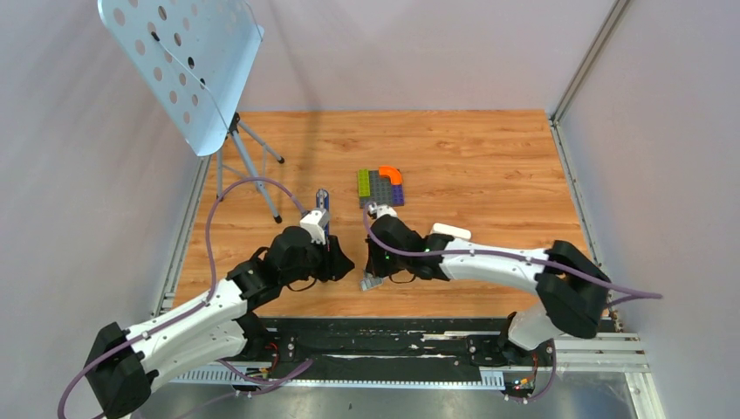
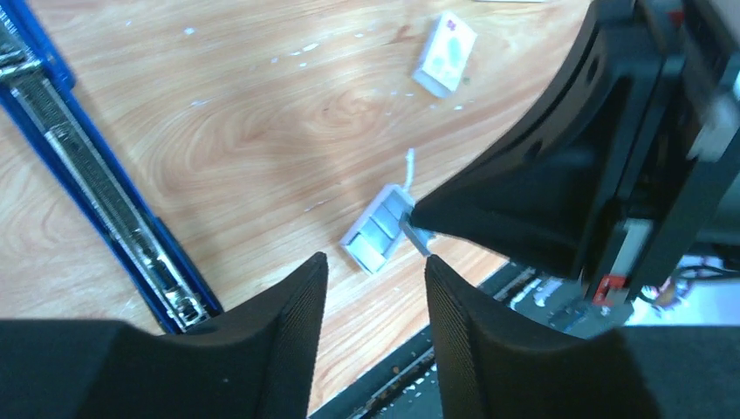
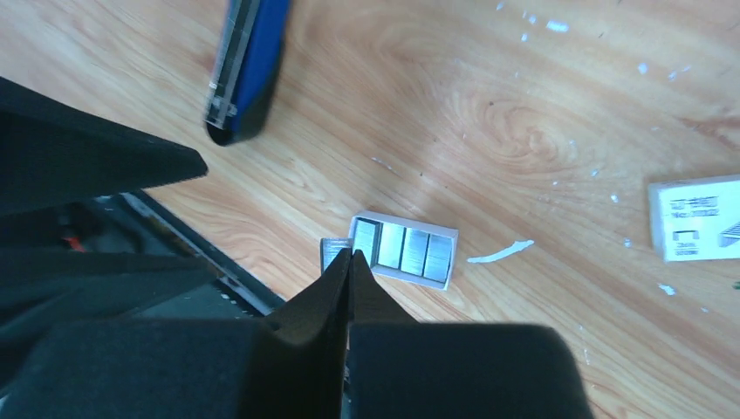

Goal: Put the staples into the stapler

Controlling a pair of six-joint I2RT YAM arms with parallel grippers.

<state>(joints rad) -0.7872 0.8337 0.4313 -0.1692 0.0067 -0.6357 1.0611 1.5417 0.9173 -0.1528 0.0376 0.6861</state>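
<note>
At the far left a perforated light-blue music stand [image 1: 179, 65] stands on its tripod at the edge of the wooden table [image 1: 489, 157]. The left gripper [image 2: 373, 262] hangs low over the near part of the table, and its two black fingers [image 2: 297, 305] are apart with nothing between them. Just left of it lies the stapler [image 2: 105, 201], blue and opened, so the silver channel inside faces up.

Near the middle, close to the near edge, an open white tray [image 3: 406, 250] lies flat with grey rows of staples in it. The right gripper [image 3: 351, 259] reaches down to the left end of this tray. Its fingers are pressed together, and a short grey staple strip [image 2: 418, 237] sticks out from their tips, so it seems pinched there.

To the right of the tray, well apart, lies the white printed box [image 3: 698, 218]. Farther away on the table are a multicoloured block plate [image 1: 380, 186] and a white rounded bar [image 1: 451, 231] beside the right arm.
</note>
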